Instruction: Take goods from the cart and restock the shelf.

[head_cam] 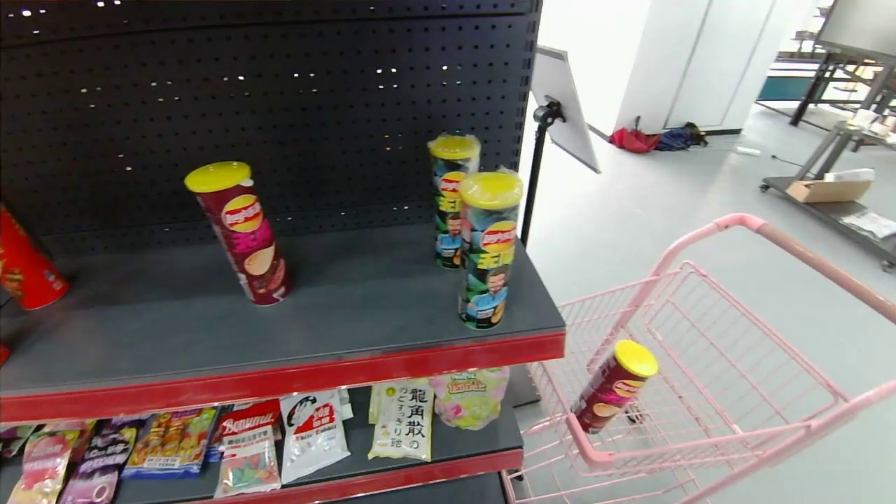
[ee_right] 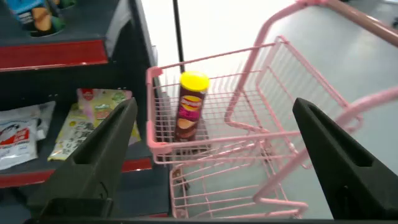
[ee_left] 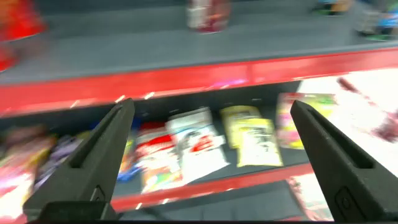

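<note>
Our left gripper (ee_left: 211, 104) and right gripper (ee_right: 216, 102) hold their jaws wide apart. We see a maroon can (head_cam: 614, 386), yellow-lidded, leaning in the corner of the pink cart (head_cam: 738, 222) nearest the shelf (head_cam: 350, 301).

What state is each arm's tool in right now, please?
Left tool: open, holding nothing.
Right tool: open, holding nothing.
</note>
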### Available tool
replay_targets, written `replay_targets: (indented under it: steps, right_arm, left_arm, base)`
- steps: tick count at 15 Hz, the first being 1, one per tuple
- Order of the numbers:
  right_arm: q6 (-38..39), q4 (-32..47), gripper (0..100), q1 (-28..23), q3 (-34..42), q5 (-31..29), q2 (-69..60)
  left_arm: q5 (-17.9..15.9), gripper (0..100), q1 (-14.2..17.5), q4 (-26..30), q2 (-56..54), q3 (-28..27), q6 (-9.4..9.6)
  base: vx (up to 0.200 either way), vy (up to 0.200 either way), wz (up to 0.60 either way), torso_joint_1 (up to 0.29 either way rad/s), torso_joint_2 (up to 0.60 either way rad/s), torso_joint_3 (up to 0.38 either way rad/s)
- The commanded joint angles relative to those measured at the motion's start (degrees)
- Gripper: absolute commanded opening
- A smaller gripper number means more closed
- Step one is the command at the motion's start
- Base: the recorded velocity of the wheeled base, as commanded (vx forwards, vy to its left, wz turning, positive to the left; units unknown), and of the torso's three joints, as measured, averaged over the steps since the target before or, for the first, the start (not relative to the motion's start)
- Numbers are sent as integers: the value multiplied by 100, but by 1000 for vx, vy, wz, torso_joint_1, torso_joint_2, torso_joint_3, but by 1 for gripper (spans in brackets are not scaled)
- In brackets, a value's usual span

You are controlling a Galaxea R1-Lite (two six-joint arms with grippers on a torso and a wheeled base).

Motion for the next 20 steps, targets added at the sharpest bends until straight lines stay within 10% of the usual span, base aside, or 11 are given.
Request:
replay_targets:
  steps: [1,20]
  right_arm:
    - [-1,0,100,1,0,-2,2]
    - [42,-9,100,1,0,-11,2]
  left_arm:
    - [1,100,4,-2,7,0,0]
    - [1,100,4,-2,7,0,0]
  base:
    - [0,0,-600,-2,2,2]
    - [0,0,0,-99,251,149]
